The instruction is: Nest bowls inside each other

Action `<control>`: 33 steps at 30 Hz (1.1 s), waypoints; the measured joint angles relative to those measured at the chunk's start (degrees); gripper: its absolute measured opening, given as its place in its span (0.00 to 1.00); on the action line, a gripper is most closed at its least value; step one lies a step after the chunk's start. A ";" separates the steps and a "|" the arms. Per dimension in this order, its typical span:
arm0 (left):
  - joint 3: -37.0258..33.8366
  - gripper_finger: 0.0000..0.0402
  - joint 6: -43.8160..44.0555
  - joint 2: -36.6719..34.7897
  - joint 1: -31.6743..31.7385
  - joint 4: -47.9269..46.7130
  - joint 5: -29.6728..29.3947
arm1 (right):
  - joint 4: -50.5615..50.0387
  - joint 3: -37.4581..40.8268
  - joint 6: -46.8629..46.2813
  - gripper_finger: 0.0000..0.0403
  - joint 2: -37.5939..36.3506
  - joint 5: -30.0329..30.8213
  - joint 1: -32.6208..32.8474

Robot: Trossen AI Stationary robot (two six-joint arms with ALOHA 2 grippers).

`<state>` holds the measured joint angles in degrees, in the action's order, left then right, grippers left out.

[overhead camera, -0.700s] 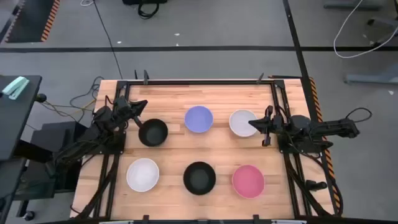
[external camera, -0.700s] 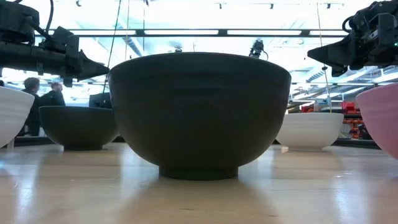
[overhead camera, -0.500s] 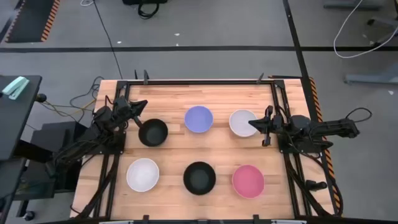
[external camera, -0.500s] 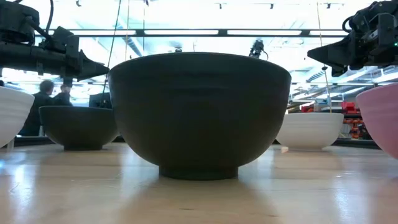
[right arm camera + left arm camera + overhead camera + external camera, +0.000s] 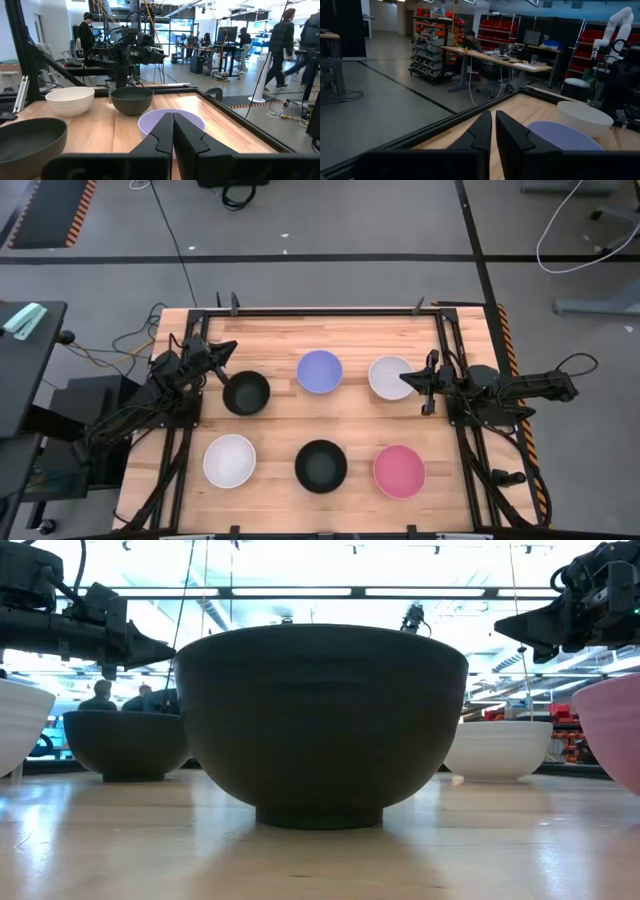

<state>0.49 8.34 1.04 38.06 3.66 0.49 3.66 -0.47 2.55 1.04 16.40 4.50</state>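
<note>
- Bowls, six of them, sit apart on the wooden worktop (image 5: pixel 280 345) in two rows of three; none is nested yet, so I judge the task to be at its very start.
- Taking the high view as a clock face, the far row runs from a black bowl (image 5: pixel 246 393) at about 10 o'clock, through the lavender-blue bowl (image 5: pixel 320 371) at 12, to a white bowl (image 5: pixel 390 378) at 2.
- The near row holds a second white bowl (image 5: pixel 229 459) at 8 o'clock, a second black bowl (image 5: pixel 321 466) at 6, and the pink bowl (image 5: pixel 399 471) at 4.
- The left pincer (image 5: pixel 226 379) hangs above the worktop, fingers pressed together and holding nothing; the far black bowl lies just beside its tip, toward between 5 and 6 o'clock from it.
- The right pincer (image 5: pixel 406 380) is likewise pressed together and empty, raised over the far white bowl's rim at the bowl's 3 o'clock edge.
- Each arm therefore has its nearest bowl in the far row, and the lavender-blue one sits between the two, about equally reachable.
- Being round, the bowls have no long axis; a grip would likely pinch the rim wall from above.
- They look smooth and hard with plain matte sides, deep rounded walls and a small foot ring, seen best on the near black bowl in the low view.
- Like sizes suggest a snug nesting fit, so a tilted drop could jam.
</note>
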 joint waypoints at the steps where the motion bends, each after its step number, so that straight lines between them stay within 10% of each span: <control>1: 0.00 0.07 0.02 0.00 0.00 0.00 -0.02 | -0.02 0.00 0.00 0.04 0.02 0.00 -0.01; 33: 0.01 0.08 0.01 0.01 0.02 0.01 -0.02 | -0.02 0.00 0.02 0.04 0.00 0.00 -0.01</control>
<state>0.50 8.35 1.05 38.09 3.67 0.47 3.64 -0.47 2.57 1.04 16.40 4.49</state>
